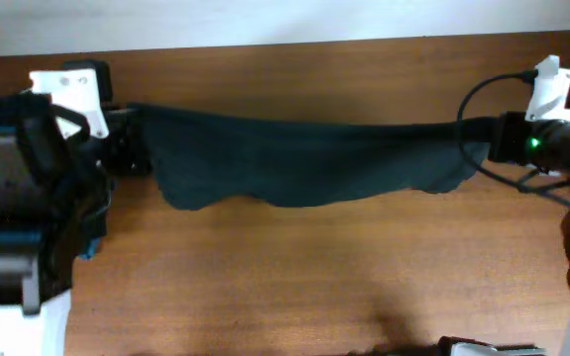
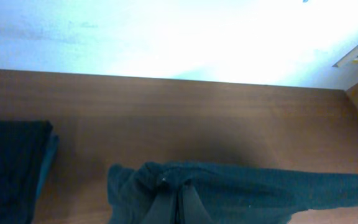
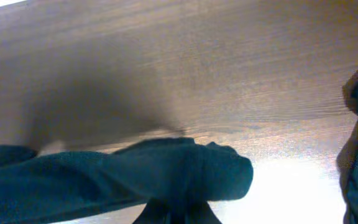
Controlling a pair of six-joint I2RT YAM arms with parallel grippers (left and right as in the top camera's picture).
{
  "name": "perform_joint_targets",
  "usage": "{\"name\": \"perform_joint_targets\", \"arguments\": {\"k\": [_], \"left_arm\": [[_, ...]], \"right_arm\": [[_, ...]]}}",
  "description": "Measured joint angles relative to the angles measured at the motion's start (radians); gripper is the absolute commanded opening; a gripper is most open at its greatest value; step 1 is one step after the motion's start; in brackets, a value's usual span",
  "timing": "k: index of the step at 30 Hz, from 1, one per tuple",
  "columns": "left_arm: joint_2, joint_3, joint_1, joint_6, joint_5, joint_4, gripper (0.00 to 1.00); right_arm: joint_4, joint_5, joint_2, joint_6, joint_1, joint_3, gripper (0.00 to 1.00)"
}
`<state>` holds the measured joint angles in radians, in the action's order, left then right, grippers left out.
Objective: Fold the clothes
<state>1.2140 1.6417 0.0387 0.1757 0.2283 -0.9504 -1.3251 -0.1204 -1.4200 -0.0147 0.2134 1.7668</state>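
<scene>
While clamping the dark garment [image 1: 305, 163] at 9 o'clock with the left fingers [image 2: 192, 210] and at 3 o'clock with the right fingers [image 3: 197, 218], holds it stretched across the desk's [image 1: 295, 277] far half. Risks yanking one end free through any harder pull; risks a crooked, bunched fold through uneven lowering of the sagging near edge.

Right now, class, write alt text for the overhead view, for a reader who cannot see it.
A dark teal cloth garment is stretched wide across a brown wooden table, held at its two ends by the left arm and the right arm.
</scene>
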Motion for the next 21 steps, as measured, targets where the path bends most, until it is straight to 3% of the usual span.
{"name": "perform_joint_targets", "arguments": {"k": [4, 10, 13, 17, 21], "left_arm": [[0.146, 0.002, 0.0, 0.0, 0.0, 0.064, 0.0], [0.439, 0.004, 0.0, 0.0, 0.002, 0.406, 0.0], [0.523, 0.061, -0.001, -0.003, 0.001, 0.466, 0.0], [0.548, 0.232, -0.001, -0.047, 0.004, 0.426, 0.0], [0.517, 0.382, -0.001, -0.072, 0.008, 0.224, 0.0]], "right_arm": [[0.095, 0.0, -0.158, 0.0, 0.0, 0.002, 0.04], [0.395, -0.037, -0.35, -0.001, -0.001, -0.003, 0.04], [0.492, -0.058, -0.36, -0.021, -0.001, 0.01, 0.04], [0.449, -0.066, -0.36, -0.037, -0.001, 0.111, 0.04], [0.288, -0.072, -0.345, -0.041, -0.001, 0.189, 0.04]]}}
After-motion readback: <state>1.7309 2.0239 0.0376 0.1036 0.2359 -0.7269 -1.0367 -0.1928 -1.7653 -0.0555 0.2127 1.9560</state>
